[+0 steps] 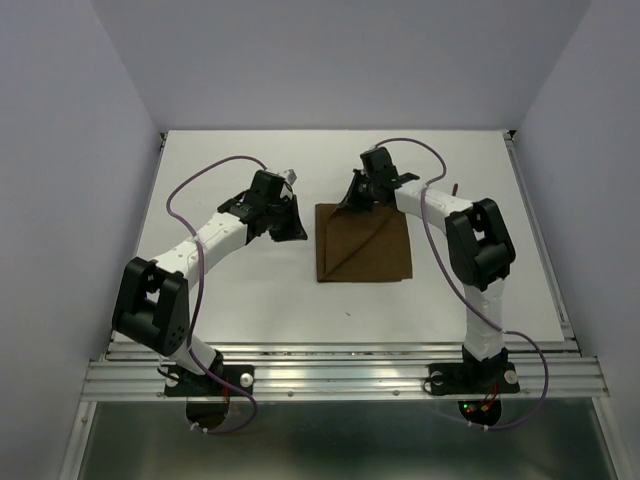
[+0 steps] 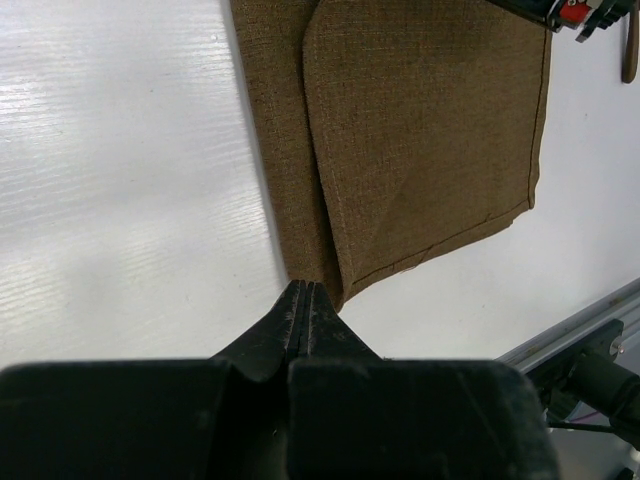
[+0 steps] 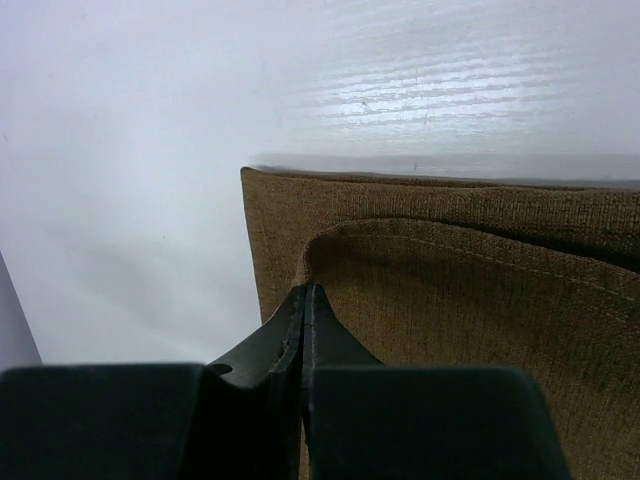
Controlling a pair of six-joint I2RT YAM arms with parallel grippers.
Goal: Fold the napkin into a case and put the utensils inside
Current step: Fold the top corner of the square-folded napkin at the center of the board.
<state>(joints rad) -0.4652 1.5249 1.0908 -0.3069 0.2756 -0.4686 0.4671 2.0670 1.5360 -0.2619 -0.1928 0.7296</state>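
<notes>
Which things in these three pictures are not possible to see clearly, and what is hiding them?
Utensils: top view, only a dark sliver beside the right arm; left wrist view, cut by the right edge.
Napkin, far right corner: top view, under the right arm.
Cloth between the left gripper's shut tips: left wrist view, too tight to tell.

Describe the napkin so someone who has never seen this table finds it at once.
Start at the white table and look to its middle. The napkin lies flat there, a dark brown square with a flap folded over it. It is the only cloth, far larger than the slim utensil nearby.
</notes>
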